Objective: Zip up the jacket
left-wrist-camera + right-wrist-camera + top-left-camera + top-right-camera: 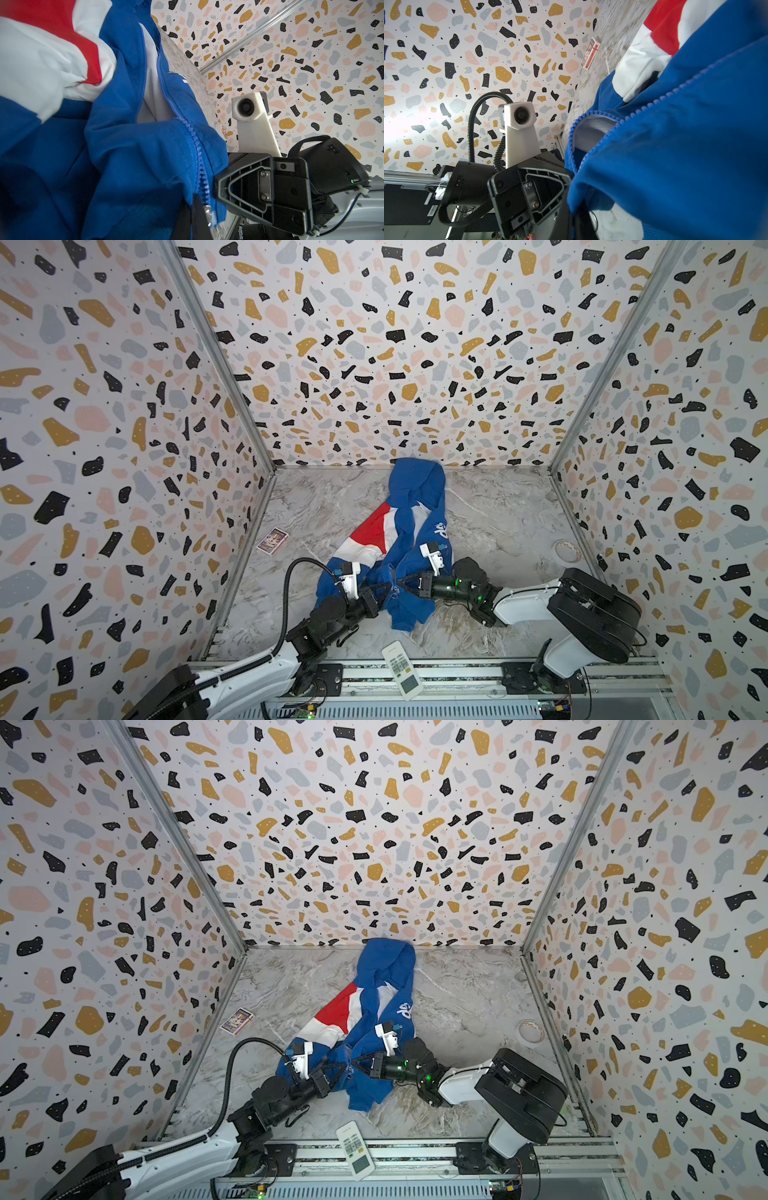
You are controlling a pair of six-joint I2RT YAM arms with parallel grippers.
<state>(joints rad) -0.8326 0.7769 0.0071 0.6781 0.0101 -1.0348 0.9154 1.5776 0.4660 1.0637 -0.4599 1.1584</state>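
Note:
The blue jacket [409, 493] [376, 973], with red and white bands, lies crumpled mid-table, hood toward the back wall. Its zipper [196, 153] is open right down to near my grippers, baring white lining. My left gripper [387, 587] [341, 1067] [198, 209] is shut on the jacket's hem beside the metal zipper slider [207, 212]. Tip to tip with it, my right gripper [401, 583] [355, 1063] [576, 218] is shut on a fold of blue fabric [591, 187] at the same hem. What the right jaws pinch beneath that fold is hidden.
A card box [272, 541] lies near the left wall. A white remote [402, 670] rests at the front edge over the rail. A roll of tape [567, 551] sits by the right wall. Patterned walls close three sides.

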